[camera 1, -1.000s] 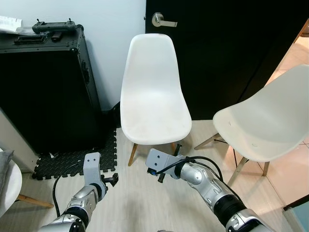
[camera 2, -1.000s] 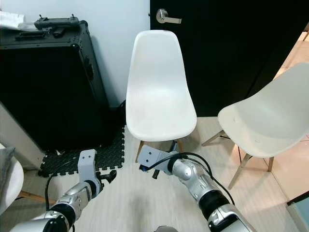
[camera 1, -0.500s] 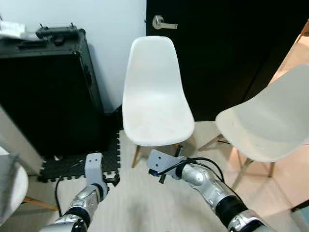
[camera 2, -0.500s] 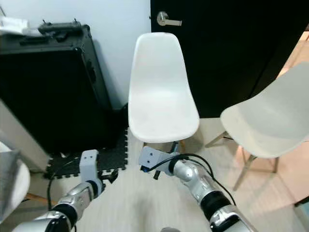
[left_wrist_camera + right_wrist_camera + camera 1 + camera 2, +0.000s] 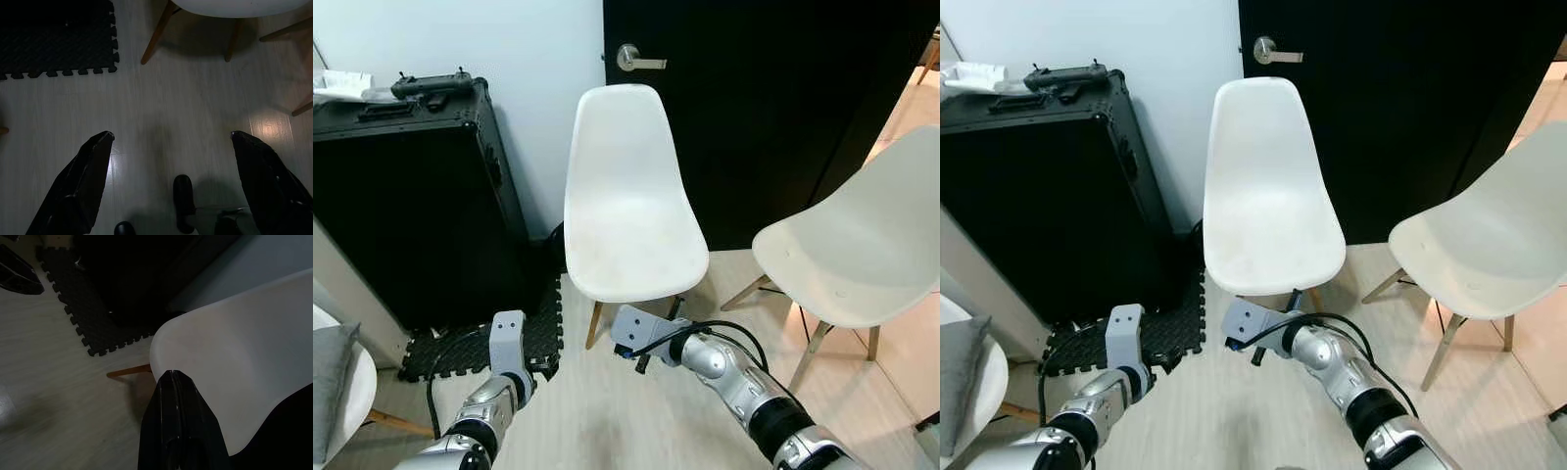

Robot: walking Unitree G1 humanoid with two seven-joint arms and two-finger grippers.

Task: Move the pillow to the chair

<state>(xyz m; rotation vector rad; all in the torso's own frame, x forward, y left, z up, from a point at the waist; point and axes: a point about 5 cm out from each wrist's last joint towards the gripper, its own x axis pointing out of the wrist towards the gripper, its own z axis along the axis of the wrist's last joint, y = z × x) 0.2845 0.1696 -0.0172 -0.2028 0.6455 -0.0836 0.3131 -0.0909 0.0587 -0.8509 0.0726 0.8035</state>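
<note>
pillow (image 5: 328, 377): lower left of frame, grey, likely soft, light; grasp an edge | chair (image 5: 626, 211): centre | left gripper (image 5: 171, 161): spread | right gripper (image 5: 178, 418): pressed together

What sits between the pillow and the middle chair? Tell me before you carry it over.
Nothing visible blocks it. The grey pillow lies on a white seat far left; open floor leads to the bare middle chair.

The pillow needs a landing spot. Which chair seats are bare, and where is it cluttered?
The middle chair by the door and the right chair both have bare seats. The black case top holds gear, and the pillow lies on the far-left chair.
</note>
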